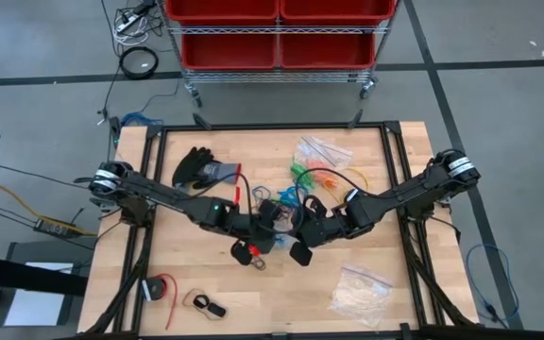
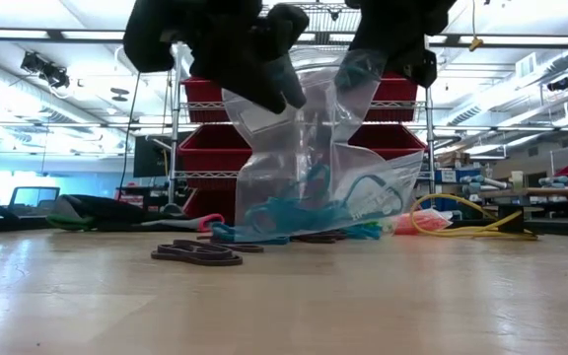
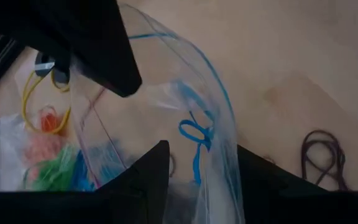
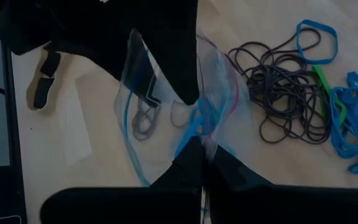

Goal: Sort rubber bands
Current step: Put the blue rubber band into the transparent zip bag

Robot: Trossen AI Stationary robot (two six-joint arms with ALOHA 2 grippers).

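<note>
Near the middle of the table (image 1: 366, 312), both arms meet over a clear plastic bag (image 2: 314, 168) that stands upright with blue rubber bands (image 2: 294, 212) gathered in its bottom. The right end effector (image 4: 204, 158) is pinched together on the bag's rim, holding that side up. The left end effector (image 3: 197, 180) has its fingers apart, straddling the opposite wall of the bag. Just beside the bag, on the bare table, lies a tangle of black rubber bands (image 4: 284, 93), with loose blue and green bands (image 4: 347, 118) touching it. Toward the far edge lies a black glove (image 1: 196, 168).
</note>
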